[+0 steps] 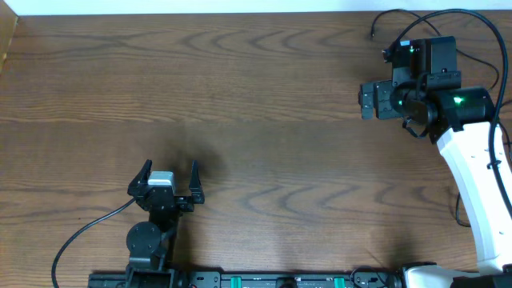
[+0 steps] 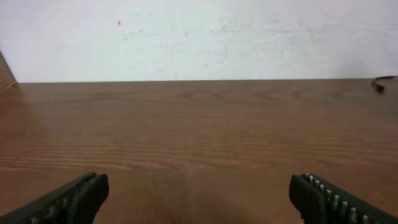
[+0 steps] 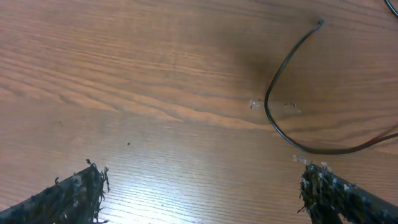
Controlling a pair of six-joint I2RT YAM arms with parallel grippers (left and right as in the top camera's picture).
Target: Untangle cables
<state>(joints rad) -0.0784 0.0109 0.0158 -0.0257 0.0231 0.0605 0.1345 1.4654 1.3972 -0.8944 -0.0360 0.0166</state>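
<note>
A thin black cable (image 3: 273,79) curves across the wood in the right wrist view, its small plug tip (image 3: 320,23) at the far end. It lies ahead of my right gripper (image 3: 202,194), which is open, empty and not touching it. From overhead the cable (image 1: 374,32) loops at the far right corner, partly hidden behind the right arm, with the right gripper (image 1: 366,102) just in front of it. My left gripper (image 1: 169,178) stands open and empty near the front left. In the left wrist view that gripper (image 2: 199,200) faces bare wood, and a cable tip (image 2: 380,84) shows far right.
The wooden table (image 1: 256,120) ends at a white wall (image 2: 199,37) at the back. Small clear scraps (image 3: 255,104) lie beside the cable. A thicker black wire (image 1: 80,234) trails from the left gripper's wrist at the front left.
</note>
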